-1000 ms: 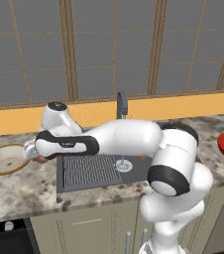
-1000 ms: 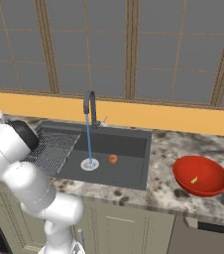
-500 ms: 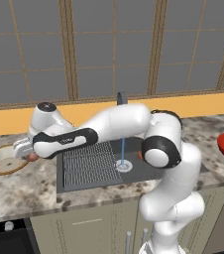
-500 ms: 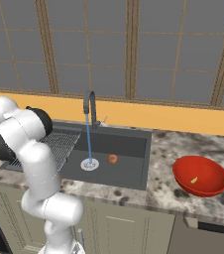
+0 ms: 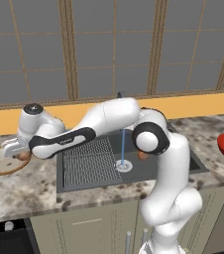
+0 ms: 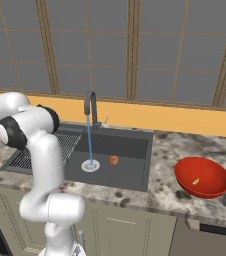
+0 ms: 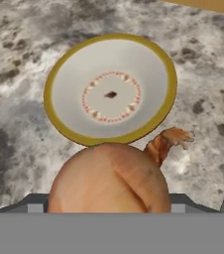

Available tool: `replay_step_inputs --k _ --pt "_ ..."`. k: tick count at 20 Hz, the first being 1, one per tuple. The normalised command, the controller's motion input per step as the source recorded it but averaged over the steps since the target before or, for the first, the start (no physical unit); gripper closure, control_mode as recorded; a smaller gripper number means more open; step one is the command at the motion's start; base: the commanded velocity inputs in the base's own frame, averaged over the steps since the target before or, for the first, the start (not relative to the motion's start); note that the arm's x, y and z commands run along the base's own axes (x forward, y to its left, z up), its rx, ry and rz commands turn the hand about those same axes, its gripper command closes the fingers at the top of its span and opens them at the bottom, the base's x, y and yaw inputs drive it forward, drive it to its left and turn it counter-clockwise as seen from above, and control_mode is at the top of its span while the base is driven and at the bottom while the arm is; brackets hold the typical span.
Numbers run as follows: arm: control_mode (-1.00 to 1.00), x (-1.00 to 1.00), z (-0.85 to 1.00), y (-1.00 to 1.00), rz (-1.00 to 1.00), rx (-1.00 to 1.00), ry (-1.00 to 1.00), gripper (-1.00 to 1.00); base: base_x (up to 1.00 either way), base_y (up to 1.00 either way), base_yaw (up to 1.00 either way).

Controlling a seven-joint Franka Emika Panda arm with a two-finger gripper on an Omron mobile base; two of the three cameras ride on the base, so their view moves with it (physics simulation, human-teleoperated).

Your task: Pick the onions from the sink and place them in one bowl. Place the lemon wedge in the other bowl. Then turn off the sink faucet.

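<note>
Onion (image 7: pixel 109 178) fills the lower part of my hand view, gripped in the tool (image 5: pixel 16 151) with the jaws spread wide around its round body. Its dry, curled tip points up and to the right in that view, toward the speckled desk (image 7: pixel 15 59) beside the beige bowl (image 7: pixel 110 88); the bulb's long axis runs along that same slant. I see the beige bowl just beyond the onion, sitting upright on the desk. From the left base view, the tool hangs over the near rim of that bowl, left of the sink (image 5: pixel 84 168). A second onion (image 6: pixel 113 160) lies in the sink just right of the drain (image 6: pixel 90 165); I cannot tell which way it points. The faucet (image 6: pixel 91 107) runs a thin stream onto the drain. Well right of the sink, the lemon wedge (image 6: pixel 196 181) lies in the red bowl (image 6: pixel 203 178).
</note>
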Motion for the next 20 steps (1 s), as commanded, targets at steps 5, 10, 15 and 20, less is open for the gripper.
replay_step_inputs --k 5,10,15,20 --pt "-1.0 0.28 -0.04 0.2 -0.12 -0.05 -0.09 1.0 0.0 0.0 0.0" --pt "-1.0 0.34 -0.18 0.3 -0.12 -0.06 -0.1 1.0 0.0 0.0 0.0" --pt "-1.0 0.47 -0.28 0.3 -0.12 -0.05 -0.05 1.0 0.0 0.0 0.0" --pt "-1.0 0.59 -0.29 0.4 -0.12 -0.03 0.0 -1.0 0.0 0.0 0.0"
